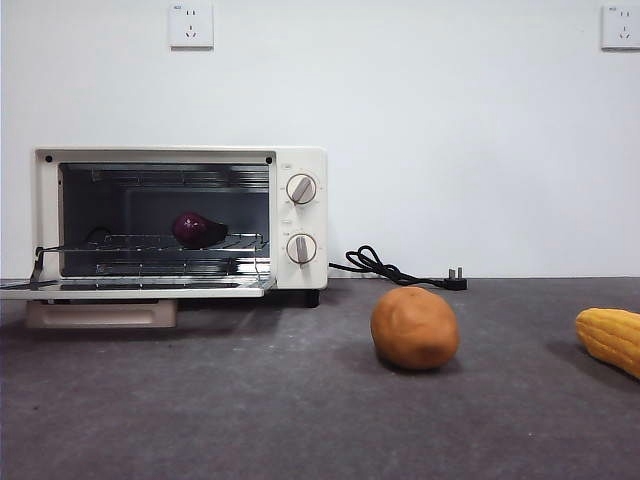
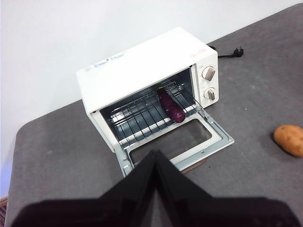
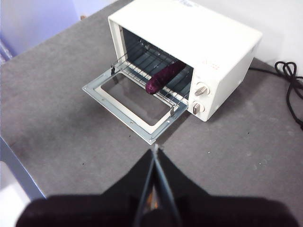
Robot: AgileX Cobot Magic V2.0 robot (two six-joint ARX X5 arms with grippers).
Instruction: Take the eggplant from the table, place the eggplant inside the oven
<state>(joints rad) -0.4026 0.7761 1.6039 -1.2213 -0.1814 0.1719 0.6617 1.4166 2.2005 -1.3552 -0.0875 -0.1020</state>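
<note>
The glossy purple eggplant [image 1: 198, 229] [image 2: 170, 105] [image 3: 163, 77] lies on the wire rack inside the cream-white oven [image 1: 300, 160] [image 2: 142, 61] [image 3: 208, 33]. The oven's glass door [image 1: 140, 289] [image 2: 182, 142] [image 3: 128, 101] hangs open, flat toward the front. My left gripper [image 2: 155, 153] is shut and empty, held high above the table in front of the open door. High over the grey table [image 1: 300, 400], my right gripper [image 3: 155, 147] is also shut and empty, off the oven's knob side. Neither gripper shows in the front view.
A brown potato [image 1: 414, 327] [image 2: 289, 140] sits on the table right of the oven. A yellow corn cob [image 1: 610, 338] lies at the far right edge. The oven's black cord and plug [image 1: 400, 270] [image 3: 291, 80] trail along the wall behind.
</note>
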